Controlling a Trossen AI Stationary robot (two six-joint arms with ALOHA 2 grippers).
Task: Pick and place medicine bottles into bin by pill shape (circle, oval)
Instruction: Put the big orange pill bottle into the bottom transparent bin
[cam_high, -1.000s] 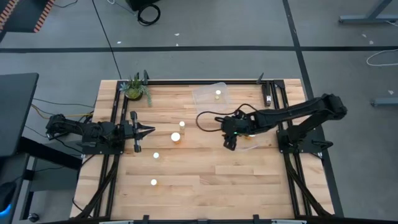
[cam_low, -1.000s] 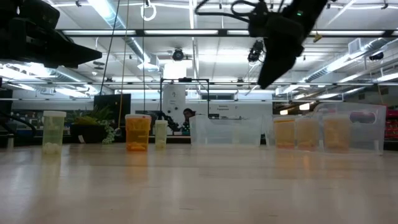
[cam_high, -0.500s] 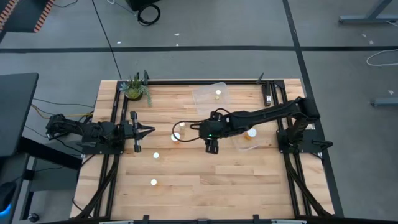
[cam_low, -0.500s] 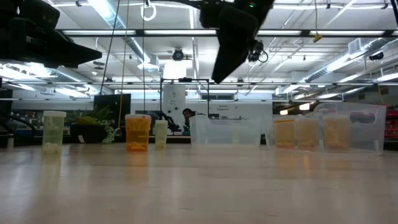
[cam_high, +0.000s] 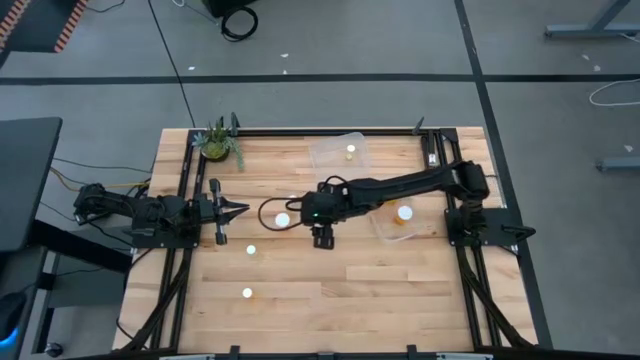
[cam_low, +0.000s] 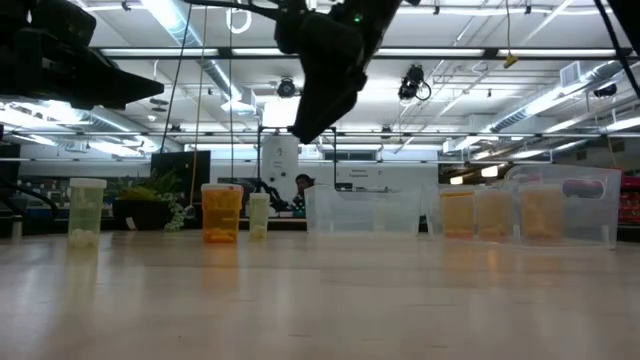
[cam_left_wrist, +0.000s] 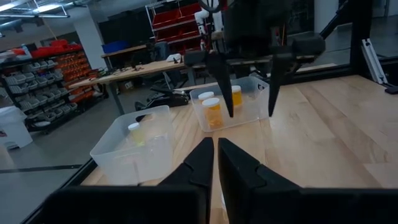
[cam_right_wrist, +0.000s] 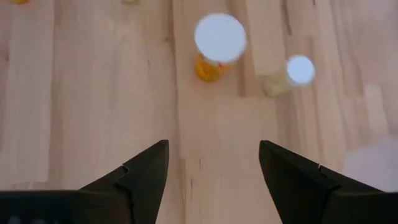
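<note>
Several medicine bottles with white caps stand upright on the wooden table: a larger amber one, a smaller pale one, and two nearer the front. My right gripper hangs open above the table's middle, pointing steeply down, just right of the larger bottle and clear of it. My left gripper rests shut and level at the left side. A bottle stands in the far clear bin; three more are in the right bin.
A small potted plant stands at the far left corner. Black frame rails run along both sides of the table. A dark cable loop hangs off the right arm near the larger bottle. Bare wood lies toward the front right.
My right gripper has swung from beside the right bin toward the table's left edge, to the middle of the table, staying high and open and rolling a little. The bottles and my left arm have kept still.
</note>
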